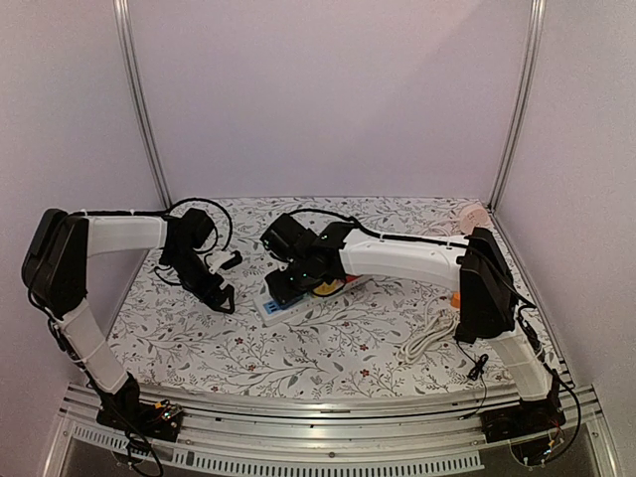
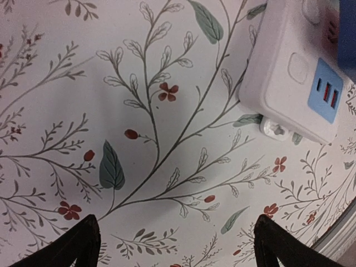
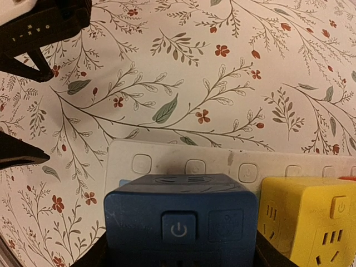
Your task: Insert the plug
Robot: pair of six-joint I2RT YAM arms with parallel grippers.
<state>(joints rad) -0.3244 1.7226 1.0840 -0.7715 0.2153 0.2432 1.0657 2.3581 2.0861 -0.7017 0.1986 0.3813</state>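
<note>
- The left gripper (image 2: 177, 228) hangs low over the floral tablecloth (image 2: 72, 83), its 2 dark fingers (image 2: 78, 245) spread wide with nothing between them and touching nothing.
- The right gripper (image 1: 285, 281) is closed on the blue plug (image 3: 181, 219); a dark finger (image 3: 92, 260) presses each side of the block.
- The blue plug is at the left end of the white power strip (image 3: 183, 161); whether it is fully seated cannot be told.
- A yellow plug (image 3: 308, 217) sits on the strip just beside the blue one, on its right.
- A coiled white cable (image 1: 427, 338) lies on the cloth near the right arm, well apart from the strip.
- The table stands inside plain pale walls (image 1: 328, 99) with 2 metal posts (image 1: 139, 99) at the back corners.
- From above, the strip's long axis runs from near-left to far-right.
- The blue plug's face with the power button points up at the right wrist camera.
</note>
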